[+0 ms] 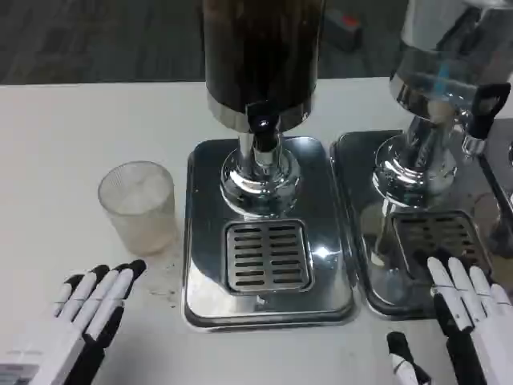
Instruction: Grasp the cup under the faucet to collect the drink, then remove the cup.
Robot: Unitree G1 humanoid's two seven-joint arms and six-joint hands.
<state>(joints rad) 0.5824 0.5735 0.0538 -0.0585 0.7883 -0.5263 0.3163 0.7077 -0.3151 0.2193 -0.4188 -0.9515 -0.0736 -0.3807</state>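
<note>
Cup (138, 205), frosted and translucent, pale and cloudy through its wall, upright on the white tabletop (56, 160) just left of the middle dispenser's chrome base (200, 241), not under the faucet (262, 132). Rim round and open, inside whitish, contents impossible to tell. Dark-filled dispenser tank (260, 56) above the faucet, with a slatted drip grate (266, 255) set in the shiny tray below and nothing standing on it. Second dispenser (437, 88) to the right, clear-bodied, on its own chrome base with a black-handled tap (483, 108). Left hand (88, 309) a little above the tabletop, in front of the cup and apart from it, fingers stretched forward side by side, holding nothing. Right hand (465, 321) at the lower right, fingers extended over the front edge of the second base, thumb apart below, also empty. Few small dark specks on the tabletop between cup and left hand.
</note>
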